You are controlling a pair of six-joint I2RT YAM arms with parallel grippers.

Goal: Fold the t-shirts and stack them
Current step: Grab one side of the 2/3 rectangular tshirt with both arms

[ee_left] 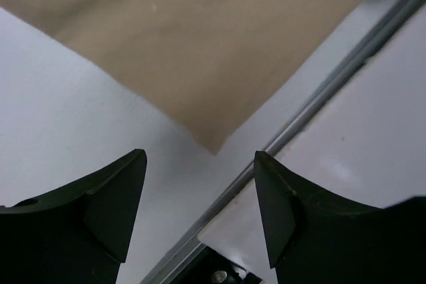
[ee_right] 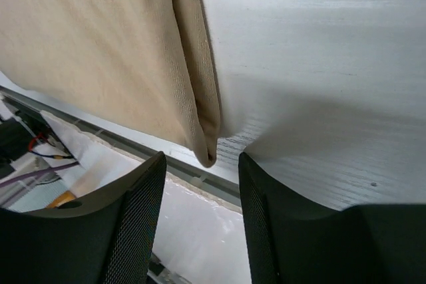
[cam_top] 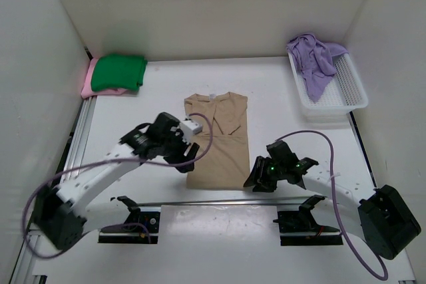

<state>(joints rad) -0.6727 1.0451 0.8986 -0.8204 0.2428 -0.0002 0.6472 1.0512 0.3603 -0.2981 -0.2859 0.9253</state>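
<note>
Mid-fold on the soft tan cloth t-shirt [cam_top: 217, 141], lying narrowed mid white tabletop [cam_top: 293, 131], with left end effector [cam_top: 188, 162] and right end effector [cam_top: 256, 181] released beside its near hem corners; next, likely pinching both, folding toward the collar.

White tabletop [cam_top: 120, 114], matte. Boxed in by plain white panels: back wall [cam_top: 213, 11], left wall [cam_top: 33, 64], right wall [cam_top: 393, 24]. Aluminium rail [cam_top: 219, 202] along near edge, side rail [cam_top: 78, 131] on the left. Light even, shadows soft.
</note>
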